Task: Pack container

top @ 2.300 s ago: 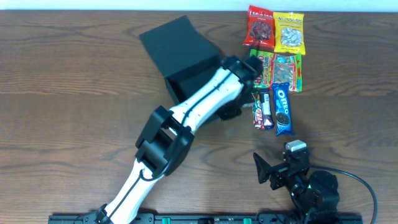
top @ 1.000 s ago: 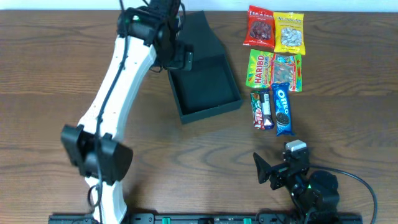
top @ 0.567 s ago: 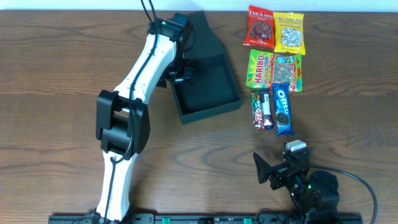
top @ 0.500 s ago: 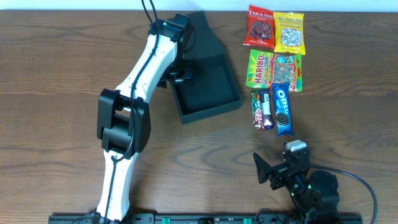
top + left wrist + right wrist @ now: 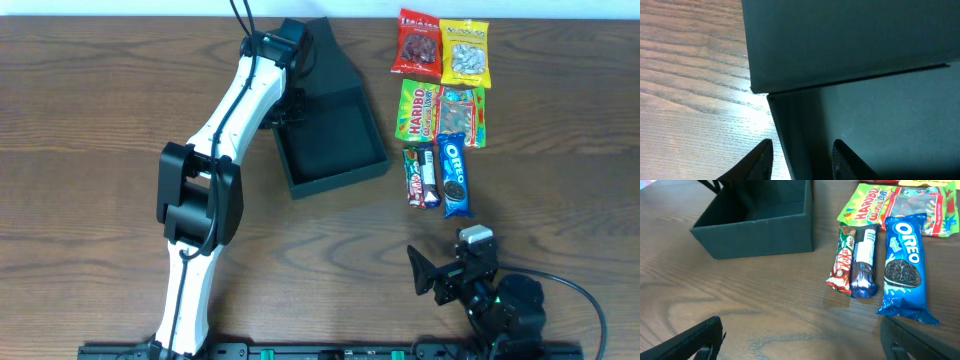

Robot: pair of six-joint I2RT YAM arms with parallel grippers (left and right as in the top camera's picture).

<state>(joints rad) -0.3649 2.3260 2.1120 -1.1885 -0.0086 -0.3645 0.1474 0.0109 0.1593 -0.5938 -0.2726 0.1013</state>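
Sitting open on the far half of the tabletop [image 5: 90,150], the dark container [image 5: 335,140] has its flap lid [image 5: 322,55] folded back toward the far edge. Your left gripper [image 5: 288,110] is at the box's far left corner. The left wrist camera shows its fingers [image 5: 764,156] spread, one over the wood and one inside the box, straddling the left wall without clamping it.

Just right of the box you see a red-and-green bar [image 5: 843,260] and a dark bar with a white label [image 5: 863,260] lying side by side and touching, their writing too small to read. Beside them lies a blue packet marked OREO [image 5: 904,267]. Beyond these is a green-and-yellow HARIBO bag [image 5: 418,110], with a clear window in it. Farther back sit a red bag [image 5: 418,45] and a yellow bag [image 5: 466,52], their lettering illegible.

Your right gripper [image 5: 432,272] is near the front edge, well apart from the box, its fingers spread wide and holding nothing.
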